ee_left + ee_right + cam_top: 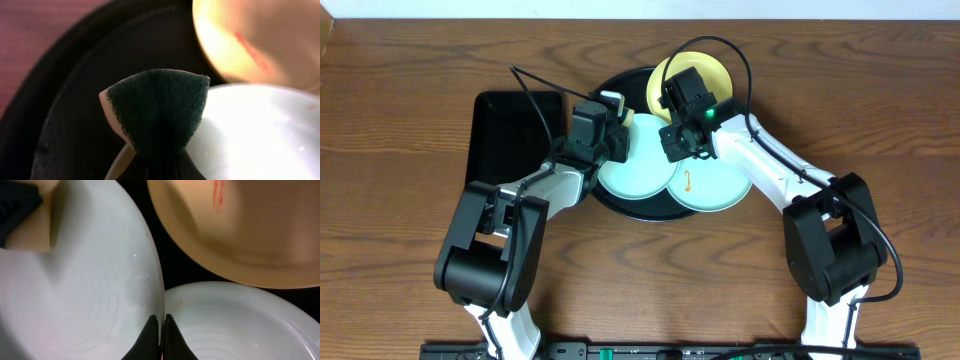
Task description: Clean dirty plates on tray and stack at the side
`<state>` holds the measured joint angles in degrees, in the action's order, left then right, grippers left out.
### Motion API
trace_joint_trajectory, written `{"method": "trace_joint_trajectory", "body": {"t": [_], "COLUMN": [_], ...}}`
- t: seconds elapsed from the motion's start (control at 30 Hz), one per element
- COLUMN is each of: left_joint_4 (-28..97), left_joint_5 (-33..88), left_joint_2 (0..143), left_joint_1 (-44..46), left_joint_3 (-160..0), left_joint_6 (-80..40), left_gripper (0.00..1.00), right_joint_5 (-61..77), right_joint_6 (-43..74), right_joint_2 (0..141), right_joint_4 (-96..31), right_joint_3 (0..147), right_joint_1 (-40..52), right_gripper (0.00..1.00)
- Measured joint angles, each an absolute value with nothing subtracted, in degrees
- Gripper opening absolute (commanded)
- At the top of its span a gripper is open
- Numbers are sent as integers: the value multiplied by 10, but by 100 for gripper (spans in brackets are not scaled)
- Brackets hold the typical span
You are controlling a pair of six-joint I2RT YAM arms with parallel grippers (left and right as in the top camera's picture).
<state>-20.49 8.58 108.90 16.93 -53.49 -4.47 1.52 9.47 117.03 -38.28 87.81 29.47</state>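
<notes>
Three plates lie on the round black tray. The left mint plate overlaps the right mint plate, which bears an orange smear. The yellow plate lies at the back, with a red-orange smear in the right wrist view. My right gripper is shut on the left mint plate's rim, its fingertips pinching the edge above the right mint plate. My left gripper is shut on a green-and-yellow sponge over that plate's back-left edge.
A rectangular black tray lies left of the round tray on the wooden table. The round tray's floor and the yellow plate show in the left wrist view. Both arms reach in from the front.
</notes>
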Motion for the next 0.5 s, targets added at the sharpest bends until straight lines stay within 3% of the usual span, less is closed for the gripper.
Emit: {"method": "trace_joint_trajectory", "body": {"t": [0.3, 0.5], "left_joint_4": [-265, -225], "left_joint_5": [17, -5], "left_joint_2": [1070, 939], "left_joint_1": [162, 121], "left_joint_3": [-531, -531], "left_joint_6": [-45, -64], "left_gripper": [8, 8], "right_joint_5": [22, 27], "right_joint_6": [84, 77], "right_joint_2": [1170, 1170], "right_joint_4": [-383, -373], "right_joint_3": [878, 878], "right_joint_1": [295, 295], "right_gripper": [1, 1]}}
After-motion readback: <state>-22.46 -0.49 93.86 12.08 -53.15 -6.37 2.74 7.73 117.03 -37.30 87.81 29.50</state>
